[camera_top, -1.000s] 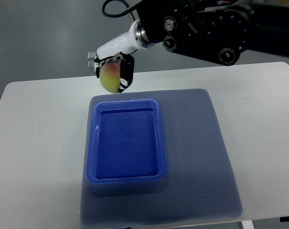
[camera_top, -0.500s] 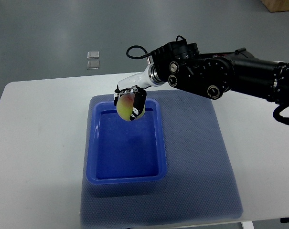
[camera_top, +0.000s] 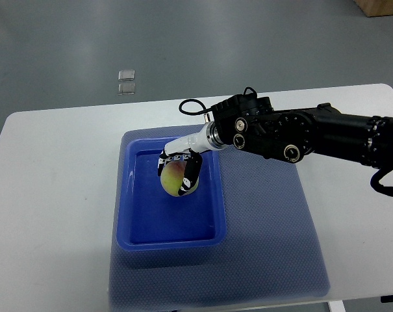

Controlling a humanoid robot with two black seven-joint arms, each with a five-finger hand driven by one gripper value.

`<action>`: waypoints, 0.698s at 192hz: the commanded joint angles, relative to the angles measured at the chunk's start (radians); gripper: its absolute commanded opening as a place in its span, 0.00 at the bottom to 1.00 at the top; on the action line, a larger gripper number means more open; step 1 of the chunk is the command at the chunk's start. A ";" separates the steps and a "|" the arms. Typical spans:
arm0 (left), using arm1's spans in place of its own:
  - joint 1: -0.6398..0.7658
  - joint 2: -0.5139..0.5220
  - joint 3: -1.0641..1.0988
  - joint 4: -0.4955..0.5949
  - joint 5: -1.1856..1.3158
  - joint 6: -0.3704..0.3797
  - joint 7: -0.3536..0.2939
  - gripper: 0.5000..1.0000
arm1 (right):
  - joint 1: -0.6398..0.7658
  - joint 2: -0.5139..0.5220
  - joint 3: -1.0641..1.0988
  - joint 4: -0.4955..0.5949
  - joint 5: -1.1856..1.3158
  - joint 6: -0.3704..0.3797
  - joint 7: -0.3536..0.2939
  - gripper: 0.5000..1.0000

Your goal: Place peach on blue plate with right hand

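Note:
The peach [camera_top: 175,177], yellow-green with a red blush, is held low inside the blue plate [camera_top: 128,195], a deep rectangular tray on a blue-grey mat. My right hand [camera_top: 180,170] is shut on the peach, its black-and-white fingers [camera_top: 191,174] wrapped over the fruit's top and right side. The black right arm [camera_top: 293,133] reaches in from the right edge. Whether the peach touches the plate floor I cannot tell. The left arm is out of view.
The blue-grey mat [camera_top: 267,221] lies on a white table [camera_top: 53,195]. Two small clear squares [camera_top: 126,81] lie on the grey floor beyond the table's far edge.
The right hand has carried the peach from above the table's far edge, over the plate's rim and down into the plate. The arm has dropped lower and drawn nearer.

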 commanded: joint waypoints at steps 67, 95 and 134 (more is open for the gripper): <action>0.000 0.000 -0.002 0.002 0.000 0.000 0.000 1.00 | 0.002 0.000 0.003 0.000 0.001 -0.004 0.002 0.79; 0.000 0.000 0.000 0.004 -0.002 0.000 0.000 1.00 | 0.011 0.000 0.006 0.000 0.001 -0.004 0.002 0.86; 0.000 0.000 -0.002 0.004 -0.002 0.000 0.000 1.00 | 0.054 0.000 0.182 -0.011 0.010 -0.001 0.003 0.86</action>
